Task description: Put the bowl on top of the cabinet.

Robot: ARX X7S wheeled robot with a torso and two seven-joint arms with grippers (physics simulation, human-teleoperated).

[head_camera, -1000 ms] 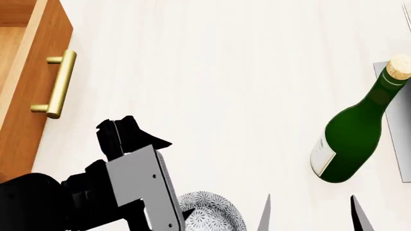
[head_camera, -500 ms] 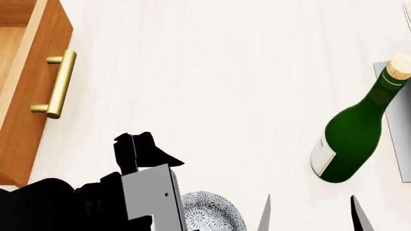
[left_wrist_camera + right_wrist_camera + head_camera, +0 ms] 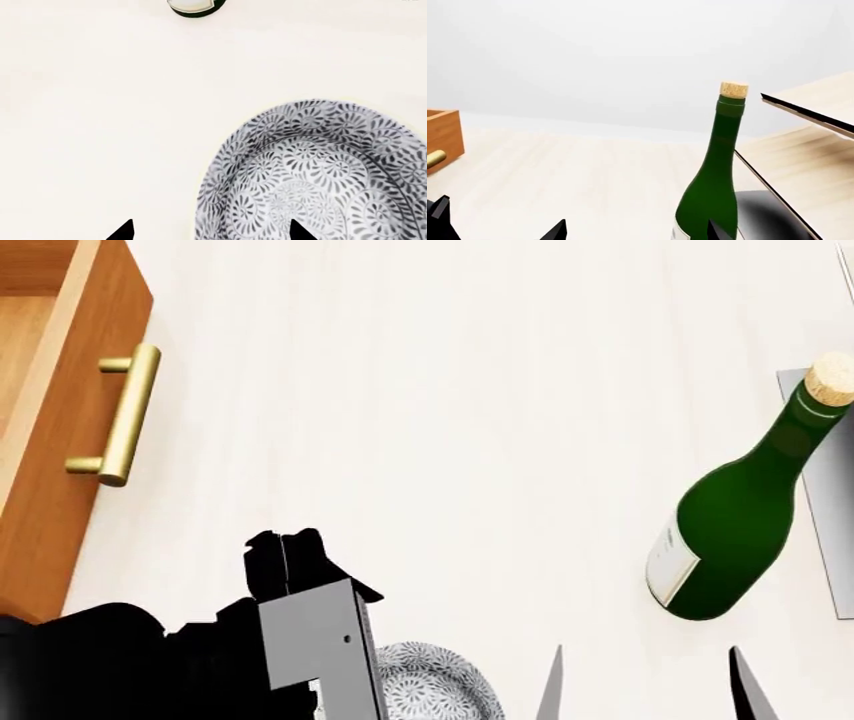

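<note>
Left claw (image 3: 287,560) sits low at the lower left of the head view, black fingers pointing up the frame, grey housing behind it, and its wrist view shows two dark tips set wide apart with the bowl's rim between them. Just to its right, at the bottom edge, the bowl (image 3: 434,685) rests on the pale surface (image 3: 441,420), patterned inside facing up; in the left wrist view the bowl (image 3: 320,175) fills the lower right, one tip in front of it, the other off beside it on bare surface. Right claw (image 3: 647,685) shows only two tips at the bottom edge, spread apart and holding nothing. Beyond it, at the right, the green bottle (image 3: 741,520) stands corked beside the rack (image 3: 821,490). Over at the far left edge is the cabinet (image 3: 60,440), brass handle (image 3: 120,415) on its front.
</note>
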